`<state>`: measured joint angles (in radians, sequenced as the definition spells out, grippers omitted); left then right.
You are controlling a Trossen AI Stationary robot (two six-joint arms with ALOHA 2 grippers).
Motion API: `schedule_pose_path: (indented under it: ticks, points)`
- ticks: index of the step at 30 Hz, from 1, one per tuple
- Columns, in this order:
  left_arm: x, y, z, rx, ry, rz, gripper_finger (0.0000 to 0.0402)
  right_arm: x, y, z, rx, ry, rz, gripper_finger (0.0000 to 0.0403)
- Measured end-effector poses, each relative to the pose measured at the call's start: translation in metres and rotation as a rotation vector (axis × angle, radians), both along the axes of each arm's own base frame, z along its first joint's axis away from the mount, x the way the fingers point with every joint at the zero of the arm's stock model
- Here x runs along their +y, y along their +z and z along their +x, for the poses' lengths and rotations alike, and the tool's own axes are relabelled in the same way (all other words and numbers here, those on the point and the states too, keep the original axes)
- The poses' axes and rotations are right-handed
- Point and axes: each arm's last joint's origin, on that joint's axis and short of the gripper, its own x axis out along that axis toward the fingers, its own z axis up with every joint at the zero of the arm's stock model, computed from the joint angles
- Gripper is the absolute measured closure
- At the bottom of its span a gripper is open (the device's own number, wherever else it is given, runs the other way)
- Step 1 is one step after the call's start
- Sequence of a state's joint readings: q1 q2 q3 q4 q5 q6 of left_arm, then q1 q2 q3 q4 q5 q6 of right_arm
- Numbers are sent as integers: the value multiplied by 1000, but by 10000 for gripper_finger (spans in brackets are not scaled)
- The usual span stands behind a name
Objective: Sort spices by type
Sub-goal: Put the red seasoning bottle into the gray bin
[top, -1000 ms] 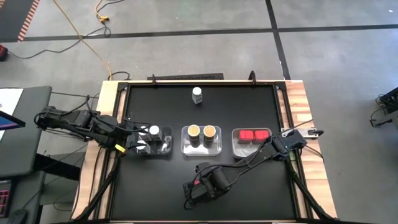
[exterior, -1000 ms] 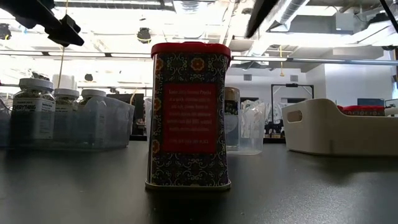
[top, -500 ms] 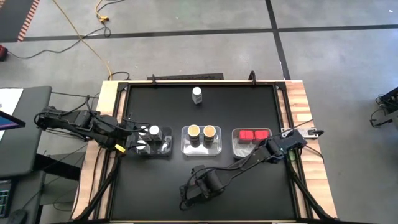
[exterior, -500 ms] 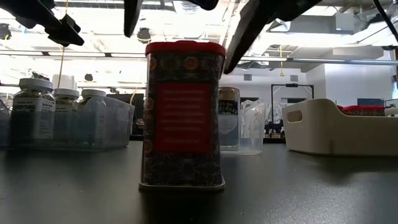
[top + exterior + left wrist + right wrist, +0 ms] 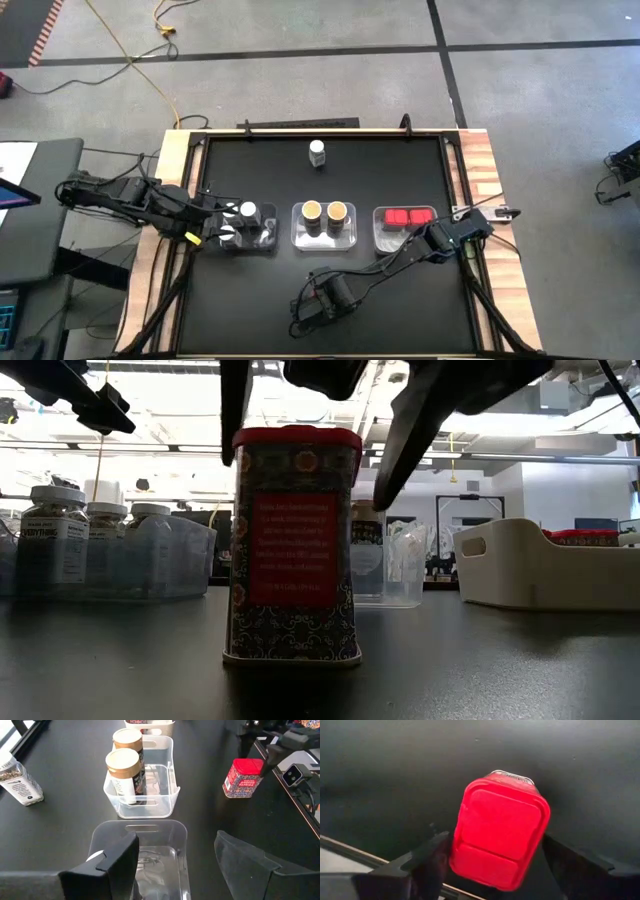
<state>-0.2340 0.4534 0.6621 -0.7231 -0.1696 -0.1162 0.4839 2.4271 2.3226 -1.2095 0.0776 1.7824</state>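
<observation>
A red rectangular tin (image 5: 292, 545) stands upright on its base near the table's near edge. My right gripper (image 5: 496, 851) is open above it, with one finger on each side of its red lid (image 5: 500, 836). My left gripper (image 5: 175, 865) is open and waits over the left clear tray (image 5: 240, 226), which holds white-capped jars. Two tan-topped jars (image 5: 325, 212) stand in the middle tray. Red packets (image 5: 408, 216) lie in the right tray. One white-capped jar (image 5: 317, 152) stands alone near the far edge. My right gripper comes at the tin from above, fingers pointing down past its lid. One finger (image 5: 436, 860) lies close against the lid's edge (image 5: 456, 851), and I cannot tell whether it touches. The other finger (image 5: 570, 862) stands apart from the tin.
The three trays (image 5: 325, 238) stand in a row across the table's middle. The right arm's links (image 5: 400, 258) stretch low from the right edge to the near middle. Bare black surface (image 5: 240, 300) lies along the near left side, and more lies between the trays and the lone jar.
My right gripper has moved toward the table's left and near edge and come down, so its open fingers now stand on each side of the tin's top. The tin has shifted a little to the left and turned slightly, and it stays upright.
</observation>
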Motion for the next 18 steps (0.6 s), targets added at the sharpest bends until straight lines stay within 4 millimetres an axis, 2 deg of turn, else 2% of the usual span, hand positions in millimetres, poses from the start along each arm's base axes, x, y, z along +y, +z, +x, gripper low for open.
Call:
schedule_pose_path:
  ticks: [8,18]
  points:
    - [0,0,0,0,0,0,152,-5,-2,0,19,-16,-8,112]
    - [0,0,0,0,0,0,152,-14,-3,-4,96,35,-62,123]
